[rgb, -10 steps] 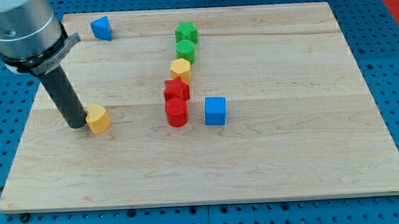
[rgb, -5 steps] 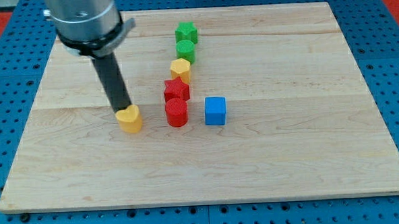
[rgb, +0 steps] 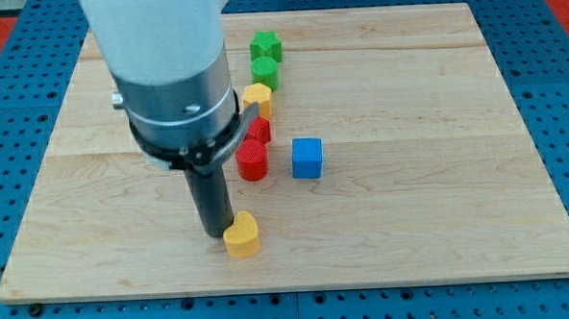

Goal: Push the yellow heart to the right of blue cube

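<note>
the small yellow plastic heart has slid in the last second from the left side of the pale wooden surface toward the near edge. my tip, a bare rod tool holding nothing, touches its left side. the heart now sits nearer than, and left of, the blue plastic cube; it looks set to go on rightward and toward the near edge.
</note>
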### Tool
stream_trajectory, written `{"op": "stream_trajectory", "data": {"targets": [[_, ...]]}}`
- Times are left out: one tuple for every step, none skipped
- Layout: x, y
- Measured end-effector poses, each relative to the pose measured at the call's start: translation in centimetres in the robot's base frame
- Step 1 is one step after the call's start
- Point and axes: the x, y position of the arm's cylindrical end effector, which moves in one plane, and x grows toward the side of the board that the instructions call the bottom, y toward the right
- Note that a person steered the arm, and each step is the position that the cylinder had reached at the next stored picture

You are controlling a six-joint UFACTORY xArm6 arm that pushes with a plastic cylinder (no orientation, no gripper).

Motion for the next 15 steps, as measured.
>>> {"op": "stream_trajectory", "data": {"targets": [[3.3,-0.5],[4.3,0.2],[2.7,0.7],[1.0,3.6],[0.0,6.6],[1.0,5.9],[0.4,5.9],[0.2,4.8],[-0.3,3.5],[-2.5,3.8],[-4.3,4.7],[-3.6,6.4],[-1.6,4.6],[-1.4,7.8],[-2.8,13.8]]}}
